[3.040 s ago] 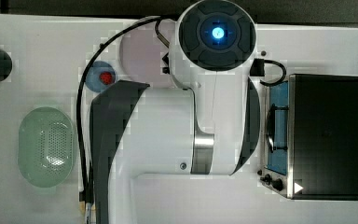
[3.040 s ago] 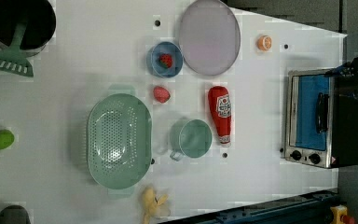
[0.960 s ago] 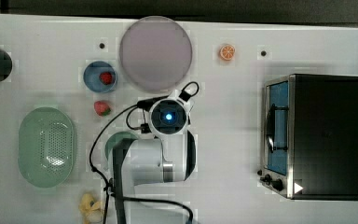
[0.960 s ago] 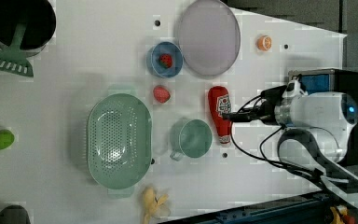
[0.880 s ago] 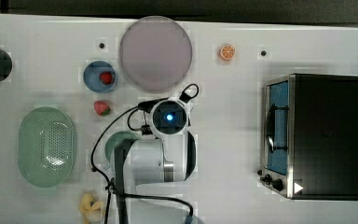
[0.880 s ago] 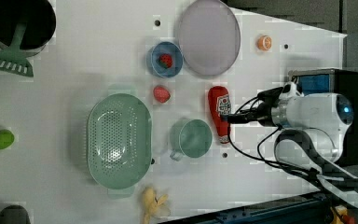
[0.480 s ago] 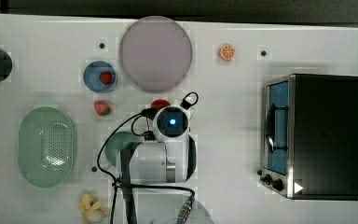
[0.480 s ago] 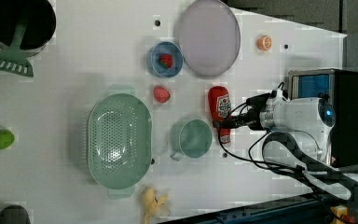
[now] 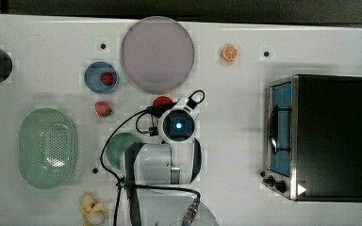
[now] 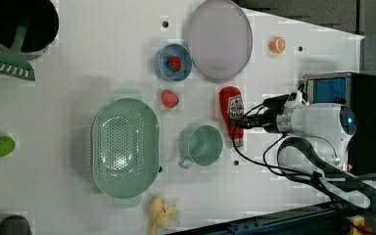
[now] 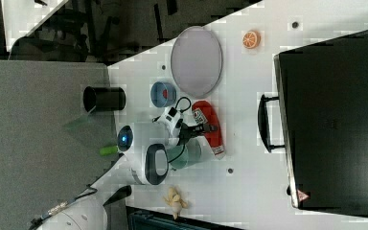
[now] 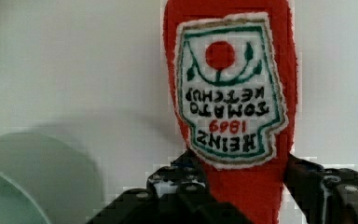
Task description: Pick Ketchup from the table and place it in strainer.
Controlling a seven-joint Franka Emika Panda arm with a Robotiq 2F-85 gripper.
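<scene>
Across the white table (image 9: 235, 94), the biggest thing is a black toaster oven (image 9: 330, 136), at three o'clock in the top view. Next in size is the white robot arm (image 9: 165, 165), which in the top view reaches in from six o'clock toward the middle of the table. At nine o'clock in the top view sits the pale green strainer (image 9: 47, 148), with nothing in it. A round grey plate (image 9: 157, 54) lies at about twelve o'clock.

A green cup (image 10: 203, 144) stands just beside the strainer, at its three o'clock in the left view. The ketchup bottle (image 10: 231, 110) lies flat on the table at about one o'clock from the cup in the left view, label up, well apart from the strainer.

The gripper (image 12: 242, 172) is down over the bottle. Its jaws are partly closed, and its black fingers (image 12: 307, 177) sit one on each side of the red body below the label, seeming to press both sides.

A small blue bowl (image 10: 173, 62) at nine o'clock from the plate in the left view holds a strawberry (image 10: 174, 63). A second strawberry (image 10: 169, 99) lies loose at six o'clock from the bowl. An orange slice (image 10: 277, 45) sits at three o'clock from the plate
</scene>
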